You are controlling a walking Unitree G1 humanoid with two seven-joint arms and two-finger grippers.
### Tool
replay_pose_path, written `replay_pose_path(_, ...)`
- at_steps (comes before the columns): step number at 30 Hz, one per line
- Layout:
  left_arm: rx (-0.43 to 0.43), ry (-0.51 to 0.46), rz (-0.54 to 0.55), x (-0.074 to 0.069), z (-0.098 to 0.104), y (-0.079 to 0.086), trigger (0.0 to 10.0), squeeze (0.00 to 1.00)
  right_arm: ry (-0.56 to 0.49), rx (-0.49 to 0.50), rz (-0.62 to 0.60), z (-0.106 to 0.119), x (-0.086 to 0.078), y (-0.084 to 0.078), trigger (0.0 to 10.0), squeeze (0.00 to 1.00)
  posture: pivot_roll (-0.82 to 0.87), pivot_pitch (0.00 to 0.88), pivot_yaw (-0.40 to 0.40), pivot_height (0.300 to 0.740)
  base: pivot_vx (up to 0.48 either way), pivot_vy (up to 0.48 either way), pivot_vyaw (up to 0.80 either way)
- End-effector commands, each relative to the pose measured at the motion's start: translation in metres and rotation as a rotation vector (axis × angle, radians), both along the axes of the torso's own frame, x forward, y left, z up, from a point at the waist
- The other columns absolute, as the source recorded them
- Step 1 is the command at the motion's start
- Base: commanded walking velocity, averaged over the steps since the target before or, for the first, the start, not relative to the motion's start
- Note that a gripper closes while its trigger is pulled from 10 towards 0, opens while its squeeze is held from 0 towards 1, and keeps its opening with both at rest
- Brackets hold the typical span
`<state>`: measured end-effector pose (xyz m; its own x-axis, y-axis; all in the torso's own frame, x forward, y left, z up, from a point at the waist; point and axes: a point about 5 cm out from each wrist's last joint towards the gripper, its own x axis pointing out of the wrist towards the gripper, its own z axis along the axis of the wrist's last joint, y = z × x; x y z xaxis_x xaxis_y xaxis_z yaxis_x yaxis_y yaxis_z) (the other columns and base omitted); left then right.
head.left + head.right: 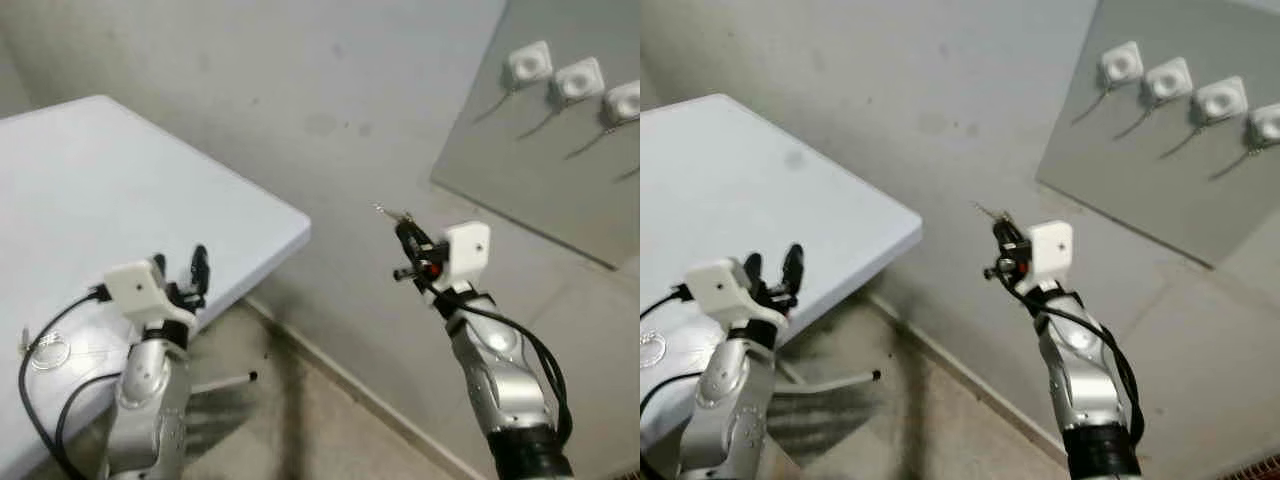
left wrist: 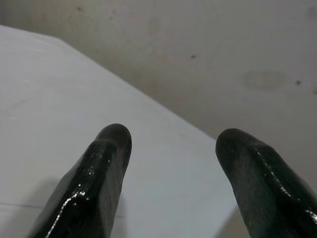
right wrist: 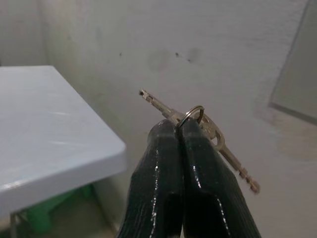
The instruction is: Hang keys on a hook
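Note:
My right gripper [image 1: 402,226] is raised in front of the wall, shut on a set of silver keys [image 3: 203,124] joined by a small ring [image 3: 190,115]. The ring sits at the fingertips and two keys stick out to either side. A grey board [image 1: 1140,190] on the wall, up and to the right of this gripper, carries a row of white hooks [image 1: 1121,64] with thin prongs pointing down-left. My left gripper [image 1: 190,268] stands open over the edge of a white table [image 1: 90,190], with nothing between its fingers [image 2: 106,168].
The white table fills the left side, its corner [image 1: 300,235] jutting toward the wall. A thin wire ring [image 1: 48,351] lies on the table near my left arm. Bare concrete floor [image 1: 320,420] runs between the table and the wall, with a table leg [image 1: 225,382] beneath.

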<state>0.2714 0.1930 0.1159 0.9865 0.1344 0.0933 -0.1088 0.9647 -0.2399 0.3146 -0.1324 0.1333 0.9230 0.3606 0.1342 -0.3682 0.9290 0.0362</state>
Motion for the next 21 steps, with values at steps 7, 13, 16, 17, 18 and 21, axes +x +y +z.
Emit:
replay_pose_path(7,0.004,0.022,0.016,0.0011,-0.0014,-0.0005,10.0,0.00,-0.038,0.002,-0.007,0.0091,0.0018,-0.0001,10.0,0.00,-0.02,0.041,-0.073,0.740,0.000,0.000,-0.63)
replay_pose_path(13,0.047,0.036,0.012,0.0024,-0.0015,-0.0010,10.0,0.00,-0.042,-0.005,-0.011,0.0095,0.0018,-0.0003,10.0,0.00,-0.02,0.044,-0.070,0.740,0.000,0.000,0.00)
replay_pose_path(16,0.047,0.033,0.010,0.0026,-0.0010,-0.0010,10.0,0.00,-0.048,-0.003,-0.013,0.0100,0.0018,-0.0004,10.0,0.00,-0.03,0.043,-0.066,0.740,0.000,0.000,0.00)
replay_pose_path(17,0.047,0.033,0.008,0.0027,-0.0009,-0.0011,10.0,0.00,-0.045,-0.002,-0.014,0.0098,0.0020,-0.0004,10.0,0.00,-0.03,0.043,-0.066,0.740,0.000,0.000,0.00)
replay_pose_path(18,0.046,0.034,0.008,0.0028,-0.0008,-0.0010,10.0,0.00,-0.041,0.000,-0.014,0.0094,0.0022,-0.0002,10.0,0.00,-0.03,0.043,-0.065,0.740,0.000,0.000,0.00)
replay_pose_path(21,0.038,0.026,0.000,0.0029,0.0003,-0.0018,10.0,0.00,-0.029,0.008,-0.019,0.0089,0.0028,-0.0004,10.0,0.00,-0.03,0.043,-0.063,0.740,0.000,0.000,0.00)
